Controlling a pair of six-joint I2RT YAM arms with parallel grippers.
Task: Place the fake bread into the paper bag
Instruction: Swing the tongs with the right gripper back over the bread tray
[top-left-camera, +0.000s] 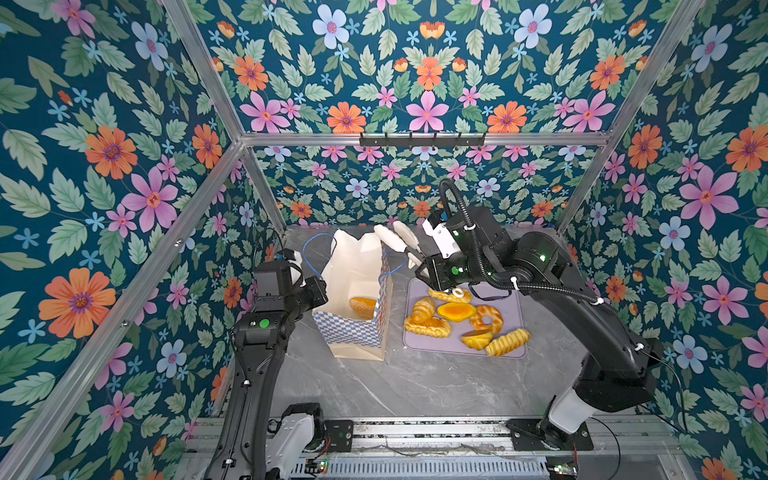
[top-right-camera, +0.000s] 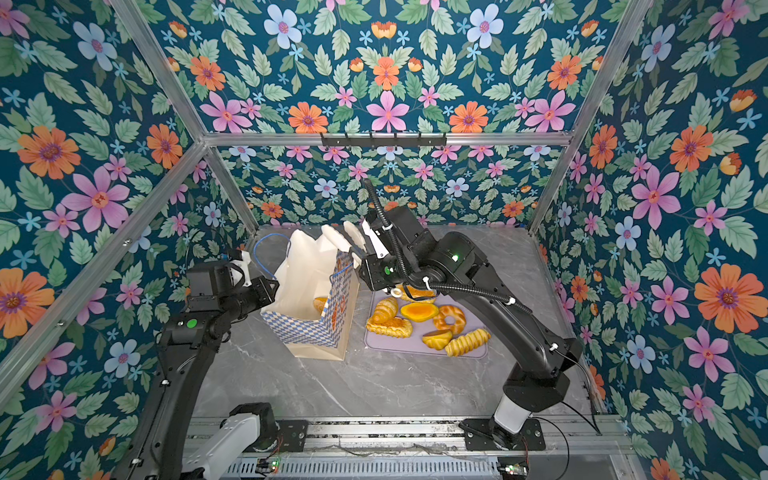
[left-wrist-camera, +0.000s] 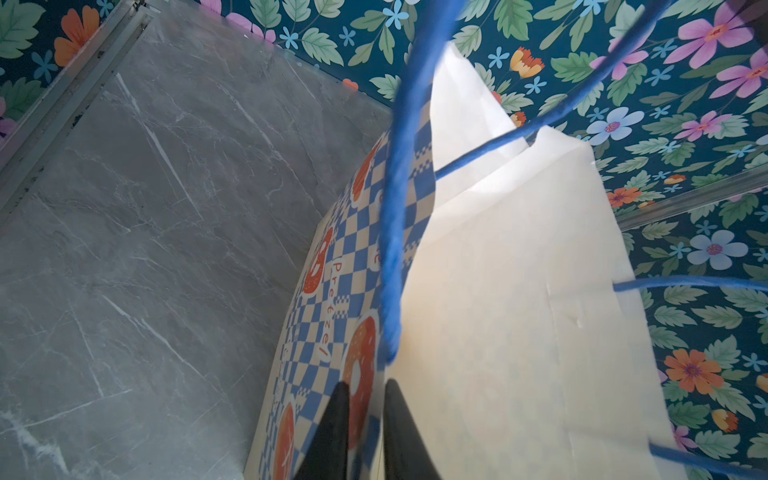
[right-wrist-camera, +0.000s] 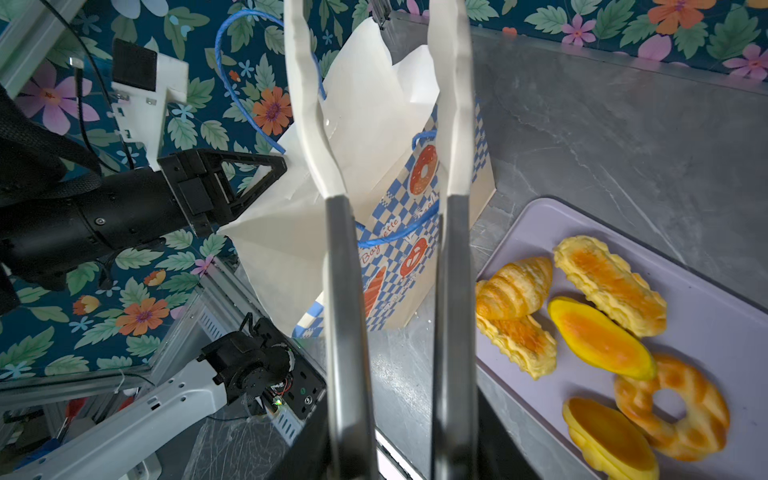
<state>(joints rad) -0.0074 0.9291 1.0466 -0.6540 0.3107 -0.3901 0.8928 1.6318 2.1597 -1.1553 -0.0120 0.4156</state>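
Grey marble tabletop. Left gripper pinches paper bag rim beside its mouth, likely steadying it; right gripper spread, empty above bag; fake bread beside bag.

We see a flat lilac tray lying on the grey marbled table, toward its right side. Floral wallpaper covers the enclosure walls, framed by aluminium rails, with a black hook rack at the back.
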